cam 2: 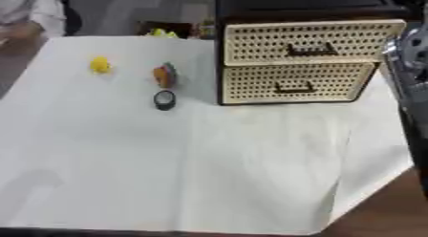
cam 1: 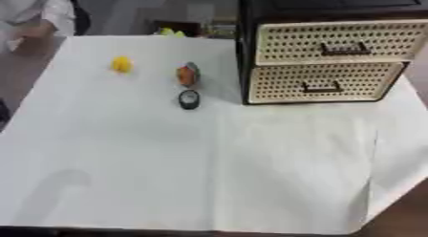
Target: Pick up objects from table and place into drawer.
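Looking down, I'm seeing the white table [cam 1: 167, 174] holding 3 small objects: a yellow one [cam 1: 122, 64], an orange-and-grey one [cam 1: 187, 74], a black round one [cam 1: 190, 99]. They're sitting left of the 2-drawer cabinet [cam 1: 326, 64], drawers shut. My right arm [cam 2: 411, 83] is showing at the edge; its hand is only partly showing and the left one isn't, so I can't tell their state.

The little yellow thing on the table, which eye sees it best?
The left eye view. The yellow thing sits further in from the picture's edge there, clear on the white table, left of the orange thing. The right eye view shows it too, whole, just nearer the left edge.
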